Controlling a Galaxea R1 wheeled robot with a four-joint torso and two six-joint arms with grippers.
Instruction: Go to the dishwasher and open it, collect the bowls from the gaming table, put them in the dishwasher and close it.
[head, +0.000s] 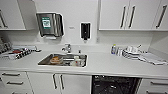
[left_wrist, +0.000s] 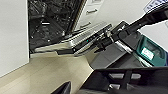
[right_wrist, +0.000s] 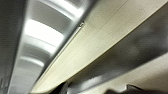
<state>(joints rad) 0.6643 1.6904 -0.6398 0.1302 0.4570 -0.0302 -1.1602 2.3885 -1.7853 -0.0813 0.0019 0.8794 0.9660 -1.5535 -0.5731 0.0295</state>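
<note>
The dishwasher (head: 113, 85) stands open under the counter, right of the sink, its dark inside with racks (left_wrist: 50, 22) showing. Its steel door (left_wrist: 75, 41) hangs partly lowered, tilted out over the pale floor. My right gripper (left_wrist: 98, 41) reaches in from the side and sits against the door's top edge. In the right wrist view brushed steel (right_wrist: 42, 35) is very close, with a strip of beige floor (right_wrist: 105, 37) beside it. The bowls and the gaming table are out of view.
A white counter (head: 107, 65) runs across, with a steel sink (head: 62, 60) holding dishes, a tap (head: 67, 47), a dish rack (head: 17, 53) at left and stacked plates (head: 132, 53) at right. White cabinet doors (head: 62, 83) and drawers (head: 13, 80) flank the dishwasher. Wall cupboards (head: 130, 15) hang above.
</note>
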